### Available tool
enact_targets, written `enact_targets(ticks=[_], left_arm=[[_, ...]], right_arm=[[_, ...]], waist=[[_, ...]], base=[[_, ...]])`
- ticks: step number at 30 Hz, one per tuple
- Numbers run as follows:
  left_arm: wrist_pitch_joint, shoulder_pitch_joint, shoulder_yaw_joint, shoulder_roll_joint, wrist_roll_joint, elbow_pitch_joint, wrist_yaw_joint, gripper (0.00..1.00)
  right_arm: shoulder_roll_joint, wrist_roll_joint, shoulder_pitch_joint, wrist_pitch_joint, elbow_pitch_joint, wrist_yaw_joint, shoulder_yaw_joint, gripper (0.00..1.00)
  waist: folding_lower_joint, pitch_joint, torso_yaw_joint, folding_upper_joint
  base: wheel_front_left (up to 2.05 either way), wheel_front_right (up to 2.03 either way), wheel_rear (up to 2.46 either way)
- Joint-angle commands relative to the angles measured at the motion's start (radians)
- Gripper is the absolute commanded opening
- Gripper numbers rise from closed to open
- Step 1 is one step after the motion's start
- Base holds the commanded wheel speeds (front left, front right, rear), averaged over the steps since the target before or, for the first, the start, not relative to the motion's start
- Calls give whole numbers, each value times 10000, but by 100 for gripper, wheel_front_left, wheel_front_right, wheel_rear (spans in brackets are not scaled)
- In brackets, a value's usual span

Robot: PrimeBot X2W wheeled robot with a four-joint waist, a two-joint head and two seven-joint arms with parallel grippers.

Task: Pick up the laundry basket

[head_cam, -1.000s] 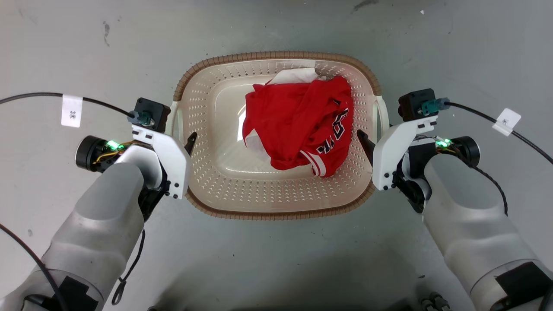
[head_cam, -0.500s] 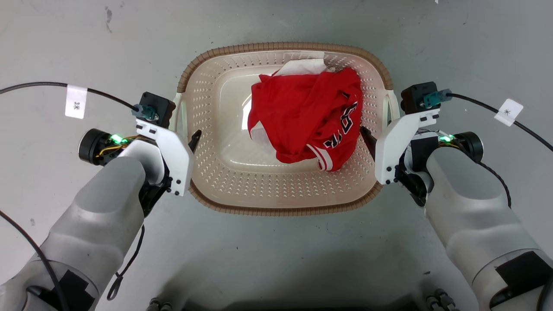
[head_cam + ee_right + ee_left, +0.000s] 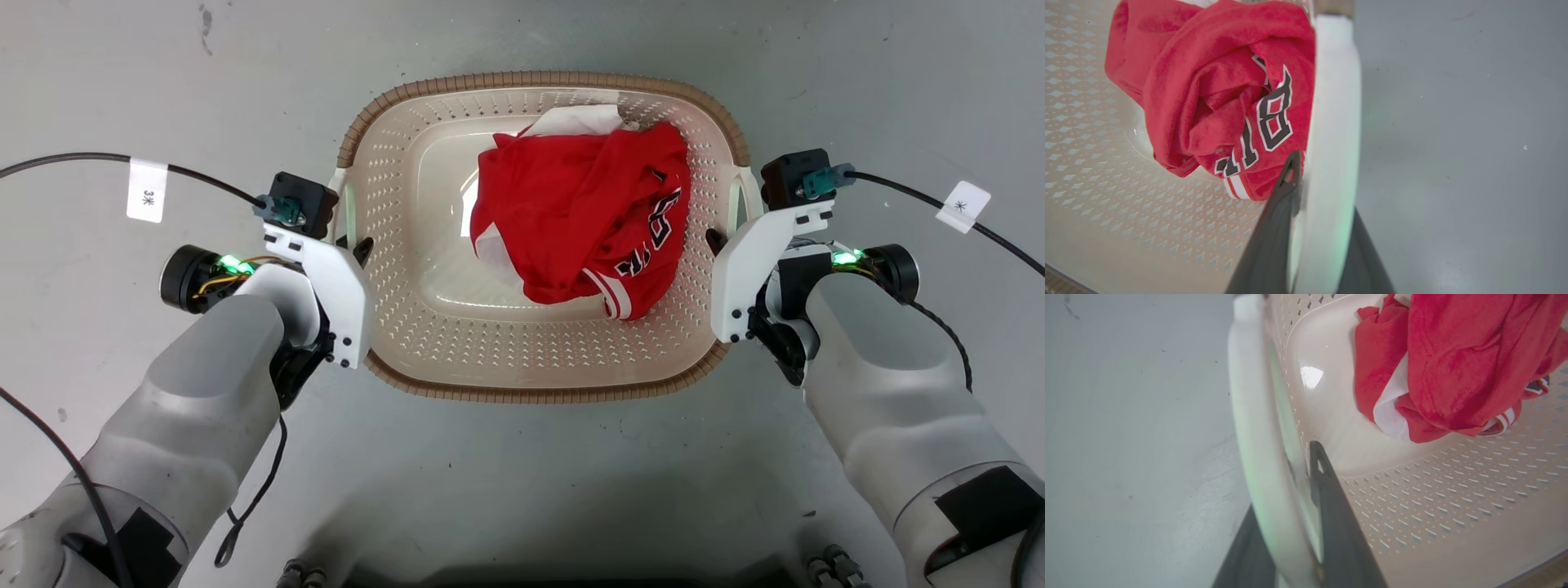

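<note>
Laundry basket [image 3: 539, 394] sits centred between both arms over the grey floor [image 3: 522, 490], red jersey [image 3: 571, 212] inside. Left gripper [image 3: 1286, 477]: fingers straddle the left handle [image 3: 1249, 416], one inside and one outside, pinched close on it. Right gripper [image 3: 1325, 183]: same on the right handle [image 3: 1335, 102]. Both grasps look done; the lift is what's left. Can't tell if the basket is off the floor.

At lower centre, the left gripper [image 3: 1284, 477] clasps the curved white plastic handle [image 3: 1257, 428] of the cream perforated plastic laundry basket [image 3: 1433, 506]. A crumpled red-and-white garment [image 3: 1453, 363] lies upper right, with smooth grey floor [image 3: 1126, 437] on the left.
</note>
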Motion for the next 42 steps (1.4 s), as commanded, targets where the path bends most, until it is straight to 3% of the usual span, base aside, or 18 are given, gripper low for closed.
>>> enact_targets(ticks=[1,8,13,27,37,42], left_arm=[[-19,-138,-166,99,-17,26,-15,0],[161,-82,-866,107,-488,-106,-15,0],[626,81,-1469,137,-981,-422,-24,0],[2973,727,-2493,898,-2625,-1900,-53,0],[5007,1498,-2609,863,-3318,-2389,-63,0],[5426,1812,-2613,687,-3463,-2323,-63,0]], right_arm=[[-34,-52,-183,-64,44,32,18,0],[-31,-173,-100,239,187,32,92,0],[-16,-270,10,1103,232,32,381,0],[0,550,824,4233,-71,41,1329,0],[5,1341,1508,5888,-289,41,1711,0],[12,1644,1775,6233,-325,41,1799,0]], waist=[[-1,-22,9,0],[-1,-452,35,0],[-1,-1233,41,0],[-1,-4693,-76,0],[-1,-6891,107,0],[-1,-7778,126,0]], base=[[0,0,0],[0,0,0],[0,0,0],[0,0,0],[0,0,0],[0,0,0]])
